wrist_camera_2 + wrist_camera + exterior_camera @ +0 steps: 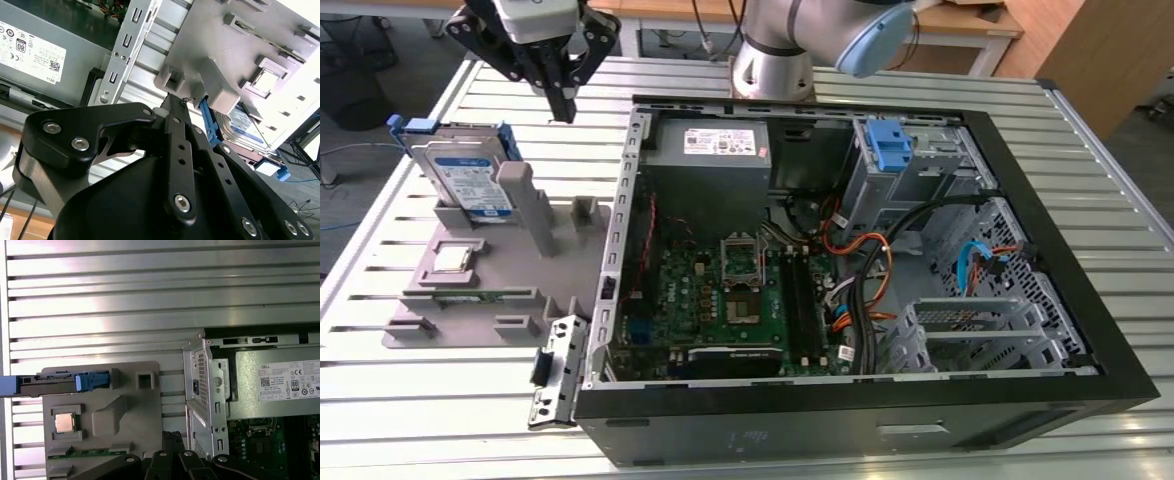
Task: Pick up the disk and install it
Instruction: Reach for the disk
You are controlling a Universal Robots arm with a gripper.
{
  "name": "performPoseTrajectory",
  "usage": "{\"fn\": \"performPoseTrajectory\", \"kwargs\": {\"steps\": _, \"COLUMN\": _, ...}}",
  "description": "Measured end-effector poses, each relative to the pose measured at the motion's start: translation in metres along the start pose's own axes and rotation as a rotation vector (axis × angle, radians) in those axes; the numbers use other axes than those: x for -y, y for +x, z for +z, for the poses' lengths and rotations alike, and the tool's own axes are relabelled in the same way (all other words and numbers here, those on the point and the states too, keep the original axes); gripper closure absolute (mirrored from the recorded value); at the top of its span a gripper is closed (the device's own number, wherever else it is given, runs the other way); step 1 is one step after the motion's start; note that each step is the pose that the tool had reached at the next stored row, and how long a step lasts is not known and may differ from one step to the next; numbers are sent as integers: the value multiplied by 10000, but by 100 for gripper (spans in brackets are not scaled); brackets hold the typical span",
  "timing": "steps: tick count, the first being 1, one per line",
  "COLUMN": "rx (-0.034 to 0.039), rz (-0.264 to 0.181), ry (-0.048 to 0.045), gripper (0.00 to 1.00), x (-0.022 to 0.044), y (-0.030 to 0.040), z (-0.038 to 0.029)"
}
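The disk [464,175] is a silver drive with a white-and-blue label in a blue carrier. It stands on edge in a slot at the far end of the grey holder [500,285], on the exterior view's left. The first wrist view looks down on the edge of the disk [60,382], and the second wrist view catches the label of the disk [243,125] past the holder. My gripper [564,108] hangs above the table just behind and to the right of the disk. Its fingers [176,117] are shut together with nothing between them.
The open computer case [1067,240] lies on the slatted metal table [427,400], right of the holder. Inside are a grey power supply [710,148], a drive cage with a blue bracket [891,145] and the motherboard [720,300]. A processor chip [63,422] and a memory stick [87,453] rest on the holder.
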State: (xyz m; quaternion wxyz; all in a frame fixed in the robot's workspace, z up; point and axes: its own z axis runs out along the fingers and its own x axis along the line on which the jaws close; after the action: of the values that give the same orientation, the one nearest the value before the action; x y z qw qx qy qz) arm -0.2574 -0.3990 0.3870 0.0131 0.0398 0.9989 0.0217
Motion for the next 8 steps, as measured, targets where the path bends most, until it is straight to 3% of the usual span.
{"fn": "performPoseTrajectory", "kwargs": {"steps": 8, "rx": 0, "rz": 2, "ry": 0, "gripper": 90, "x": 8, "y": 90, "z": 8}}
